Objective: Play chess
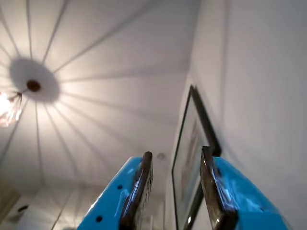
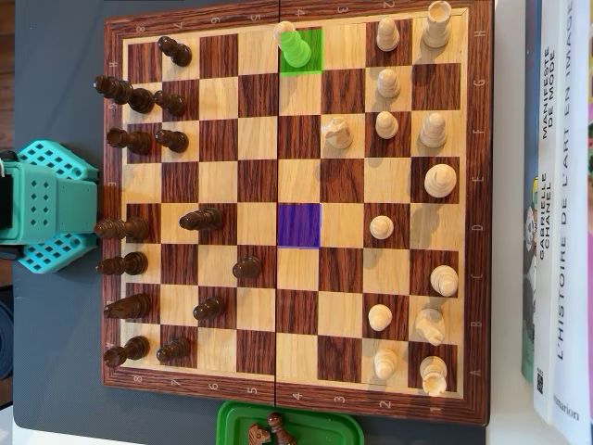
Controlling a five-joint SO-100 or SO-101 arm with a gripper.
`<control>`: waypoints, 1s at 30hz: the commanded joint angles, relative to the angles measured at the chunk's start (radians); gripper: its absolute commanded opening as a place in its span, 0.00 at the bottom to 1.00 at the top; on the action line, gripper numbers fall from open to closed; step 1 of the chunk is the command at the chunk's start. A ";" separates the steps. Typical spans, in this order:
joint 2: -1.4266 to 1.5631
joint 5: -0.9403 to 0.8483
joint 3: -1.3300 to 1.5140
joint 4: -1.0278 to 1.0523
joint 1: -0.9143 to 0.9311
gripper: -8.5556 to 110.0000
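Observation:
The overhead view shows a wooden chessboard [image 2: 113,93] with dark pieces [image 2: 201,220] along its left side and light pieces [image 2: 440,178] on its right. A green-marked square [image 2: 312,42] at the top edge holds a light piece [image 2: 291,44] tinted green. One empty square near the centre is marked purple [image 2: 298,225]. My teal arm [image 2: 46,206] sits off the board's left edge. In the wrist view my gripper [image 1: 177,152] points up at the ceiling. It is open, its blue fingers [image 1: 144,182] apart with nothing between them.
A green tray [image 2: 320,428] at the board's bottom edge holds two dark pieces. Books [image 2: 556,213] lie along the right. The wrist view shows a ceiling lamp [image 1: 12,108] and a framed picture [image 1: 192,143] on the wall.

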 commanded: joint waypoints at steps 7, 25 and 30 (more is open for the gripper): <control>-0.009 -0.003 0.020 -0.222 0.008 0.20; -0.009 0.008 0.020 -0.331 -0.002 0.20; -0.009 0.008 0.020 -0.331 0.003 0.20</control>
